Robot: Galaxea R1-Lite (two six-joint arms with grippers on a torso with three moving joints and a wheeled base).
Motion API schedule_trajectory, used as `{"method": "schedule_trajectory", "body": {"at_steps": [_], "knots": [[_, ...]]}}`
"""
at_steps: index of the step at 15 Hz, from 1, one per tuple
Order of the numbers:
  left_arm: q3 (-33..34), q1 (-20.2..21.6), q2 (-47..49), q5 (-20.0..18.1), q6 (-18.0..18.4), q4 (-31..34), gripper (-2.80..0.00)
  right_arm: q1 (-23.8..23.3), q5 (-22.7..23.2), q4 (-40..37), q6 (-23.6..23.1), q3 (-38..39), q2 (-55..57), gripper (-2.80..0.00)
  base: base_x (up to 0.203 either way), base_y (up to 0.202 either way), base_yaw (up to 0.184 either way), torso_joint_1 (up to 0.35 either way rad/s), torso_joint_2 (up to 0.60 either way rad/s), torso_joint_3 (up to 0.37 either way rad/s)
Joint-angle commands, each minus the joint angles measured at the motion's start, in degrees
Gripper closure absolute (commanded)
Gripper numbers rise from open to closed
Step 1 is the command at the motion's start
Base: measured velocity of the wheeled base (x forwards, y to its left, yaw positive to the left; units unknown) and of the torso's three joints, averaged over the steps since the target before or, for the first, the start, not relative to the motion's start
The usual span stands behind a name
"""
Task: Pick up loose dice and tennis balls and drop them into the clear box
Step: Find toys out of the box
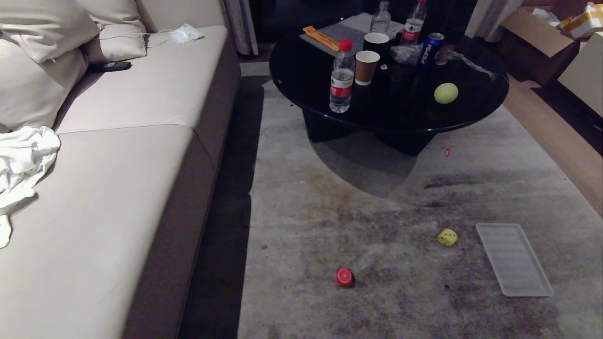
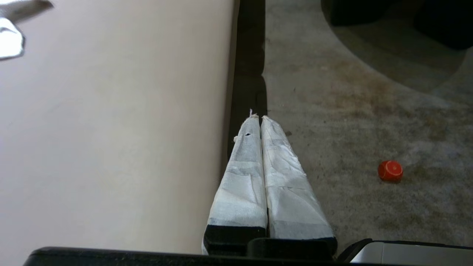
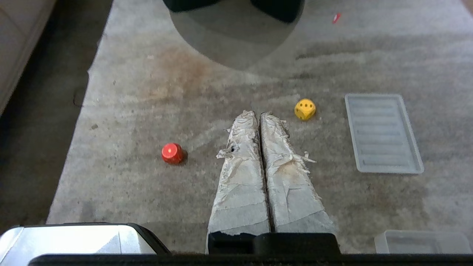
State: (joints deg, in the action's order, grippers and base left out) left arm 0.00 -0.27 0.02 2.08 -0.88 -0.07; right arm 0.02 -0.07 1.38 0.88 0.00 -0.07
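Right now both grippers are hanging above the rug, the left gripper [image 2: 261, 119] by the sofa [image 2: 111, 129], the right gripper [image 3: 259, 115] between two dice, each with fingers pressed together and holding nothing. The red die [image 1: 344, 277] and yellow die [image 1: 447, 237] are lying on the rug [image 1: 377, 226], well apart. A tennis ball [image 1: 445, 93] is sitting on the black table [image 1: 301, 70]. The box [image 3: 421, 241] is peeking in near the right arm. The dice are looking hard, light and smooth, so squeezing two flat sides should work. The ball is looking fuzzy and squashy; grabbing its middle seems best.
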Motion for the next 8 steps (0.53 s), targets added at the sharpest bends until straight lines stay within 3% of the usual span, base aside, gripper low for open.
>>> {"method": "schedule_trajectory", "body": {"at_steps": [1, 8], "knots": [[0.09, 0.00, 0.06, 0.02, -0.09, 0.07, 0.00, -0.02, -0.01, 0.03, 0.00, 0.62, 0.07, 0.00, 0.000, 0.000, 0.000, 0.007, 0.01, -0.199], [0.09, 0.00, 0.06, 0.02, -0.04, -0.01, 0.00, -0.02, -0.01, 0.04, 0.09, 0.62, 0.07, 0.00, 0.000, 0.000, 0.000, 0.001, 0.00, -0.196]]}}
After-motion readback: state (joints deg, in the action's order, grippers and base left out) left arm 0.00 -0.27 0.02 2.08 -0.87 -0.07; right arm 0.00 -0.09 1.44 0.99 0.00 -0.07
